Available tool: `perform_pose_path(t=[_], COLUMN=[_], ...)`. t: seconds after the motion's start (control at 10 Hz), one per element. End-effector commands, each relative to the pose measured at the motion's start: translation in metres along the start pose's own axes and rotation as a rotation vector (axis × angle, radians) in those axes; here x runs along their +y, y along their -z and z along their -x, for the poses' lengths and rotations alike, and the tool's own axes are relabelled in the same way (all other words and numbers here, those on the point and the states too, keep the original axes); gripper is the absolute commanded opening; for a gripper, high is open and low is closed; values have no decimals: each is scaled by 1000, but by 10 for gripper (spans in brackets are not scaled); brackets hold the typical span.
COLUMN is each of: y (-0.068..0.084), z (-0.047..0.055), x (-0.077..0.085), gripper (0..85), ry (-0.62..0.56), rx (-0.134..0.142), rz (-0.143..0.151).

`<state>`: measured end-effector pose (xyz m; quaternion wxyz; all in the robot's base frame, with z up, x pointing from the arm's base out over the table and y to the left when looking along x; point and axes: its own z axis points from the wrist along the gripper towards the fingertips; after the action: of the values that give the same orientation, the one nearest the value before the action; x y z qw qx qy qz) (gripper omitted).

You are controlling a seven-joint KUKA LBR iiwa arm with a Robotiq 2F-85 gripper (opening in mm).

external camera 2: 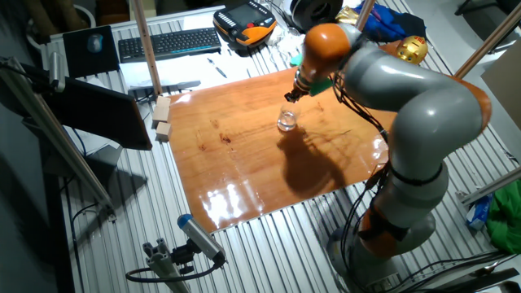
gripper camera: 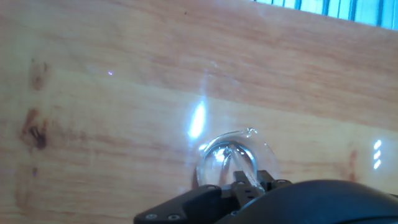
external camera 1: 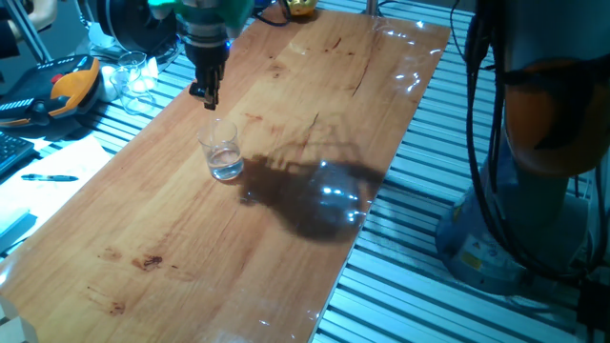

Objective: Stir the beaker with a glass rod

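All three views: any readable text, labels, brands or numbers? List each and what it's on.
None can be read.
Keyboard: key legends too small to read.
Orange-and-black device: any markings too blurred to read.
Beaker: no printed scale or label visible.
Wooden table top: only grain and glare, no text.
Gripper and the arm: no legible brand or number.

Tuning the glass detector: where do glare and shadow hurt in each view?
One fixed view: the arm's dark shadow falls right of the beaker, with glare spots inside it. The other fixed view: white glare on the board's near edge; beaker tiny. Hand view: bright streak just above the beaker; gripper crowds the bottom edge.
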<state>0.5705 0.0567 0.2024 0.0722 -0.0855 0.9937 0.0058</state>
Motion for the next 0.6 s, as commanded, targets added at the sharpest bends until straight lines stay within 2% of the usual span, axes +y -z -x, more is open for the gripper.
perform_pose_path(t=[0.0, 0.1, 0.2, 0.3, 0.5], y=[-1, -1, 0, 2, 4], z=[0, 0, 1, 1, 1], x=[0, 1, 2, 2, 2], gripper=[0, 0, 0, 0, 0], ry=[-193, -233, -258, -258, -219], rx=[81, 130, 164, 191, 263], rz=[105, 127, 144, 139, 103])
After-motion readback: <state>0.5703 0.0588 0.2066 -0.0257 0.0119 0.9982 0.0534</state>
